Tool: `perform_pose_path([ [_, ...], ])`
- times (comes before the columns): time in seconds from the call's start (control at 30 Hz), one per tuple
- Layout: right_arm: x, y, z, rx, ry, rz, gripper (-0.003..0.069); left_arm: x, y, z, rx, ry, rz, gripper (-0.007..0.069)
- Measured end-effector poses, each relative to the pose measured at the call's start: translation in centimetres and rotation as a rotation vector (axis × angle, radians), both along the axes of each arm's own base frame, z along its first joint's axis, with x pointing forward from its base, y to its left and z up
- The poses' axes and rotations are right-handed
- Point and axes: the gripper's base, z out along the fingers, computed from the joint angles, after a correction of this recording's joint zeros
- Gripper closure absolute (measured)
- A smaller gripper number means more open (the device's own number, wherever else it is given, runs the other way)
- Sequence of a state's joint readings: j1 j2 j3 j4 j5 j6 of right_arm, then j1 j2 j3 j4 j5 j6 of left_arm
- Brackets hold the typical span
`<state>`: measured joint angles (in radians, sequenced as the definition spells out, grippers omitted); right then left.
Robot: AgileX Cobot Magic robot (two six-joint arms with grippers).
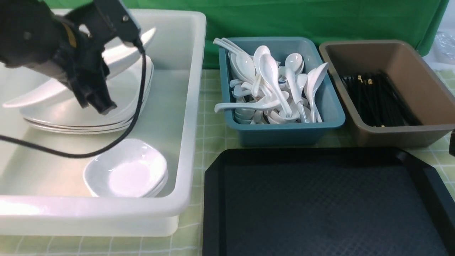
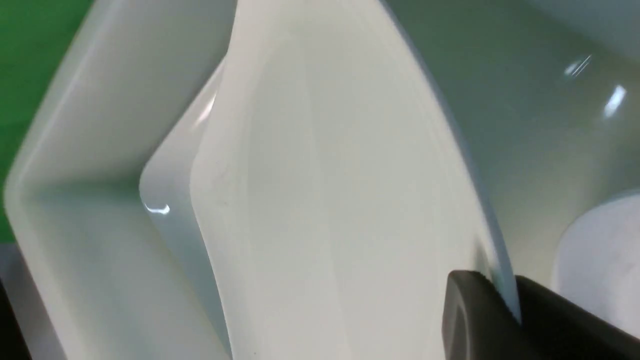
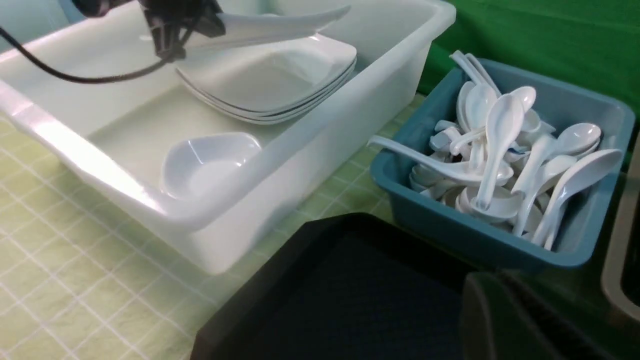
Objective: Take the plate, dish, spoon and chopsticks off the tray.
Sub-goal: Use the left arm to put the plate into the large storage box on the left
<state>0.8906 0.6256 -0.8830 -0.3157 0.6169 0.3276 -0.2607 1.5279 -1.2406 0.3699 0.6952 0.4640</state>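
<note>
My left gripper (image 1: 102, 105) is shut on the rim of the large white plate (image 1: 122, 53) and holds it tilted over a stack of like plates (image 1: 121, 106) inside the white tub (image 1: 193, 106). In the left wrist view the fingers (image 2: 470, 315) pinch the plate's (image 2: 325, 200) edge. Small white dishes (image 1: 128, 170) are stacked at the tub's front. The black tray (image 1: 213, 199) holds nothing. Spoons (image 1: 273, 81) fill the teal tub and chopsticks (image 1: 376, 99) lie in the brown tub. My right gripper (image 3: 500, 305) is shut and empty over the tray's (image 3: 300, 280) far right corner.
The teal tub (image 1: 284, 137) and brown tub (image 1: 408, 57) stand side by side behind the tray, the white tub to its left. A black cable (image 1: 135, 113) hangs from the left arm over the plates. Green checked cloth covers the table, with a green backdrop behind.
</note>
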Motion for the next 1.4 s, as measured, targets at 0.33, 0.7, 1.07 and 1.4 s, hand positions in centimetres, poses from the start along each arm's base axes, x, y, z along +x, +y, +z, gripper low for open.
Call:
perform_pose_path([
  [0.33,-0.1,0.0,-0.1,-0.004,0.017,0.004,0.0631,4.2,0.7,-5.4,0.1,0.019,0.02,0.0594],
  [0.7,-0.2,0.2,-0.2,0.014,0.04,0.015,0.0631,5.9,0.3,-9.0,0.1,0.059,0.027,0.0512],
  [1.07,-0.3,0.1,-0.5,-0.005,0.072,0.009,0.0624,4.6,-0.5,-6.8,0.023,0.05,0.066,-0.0011],
  [1.4,-0.3,0.0,-0.6,-0.01,0.077,0.007,0.0601,-7.6,-3.5,7.2,-0.58,-0.211,0.009,0.0123],
])
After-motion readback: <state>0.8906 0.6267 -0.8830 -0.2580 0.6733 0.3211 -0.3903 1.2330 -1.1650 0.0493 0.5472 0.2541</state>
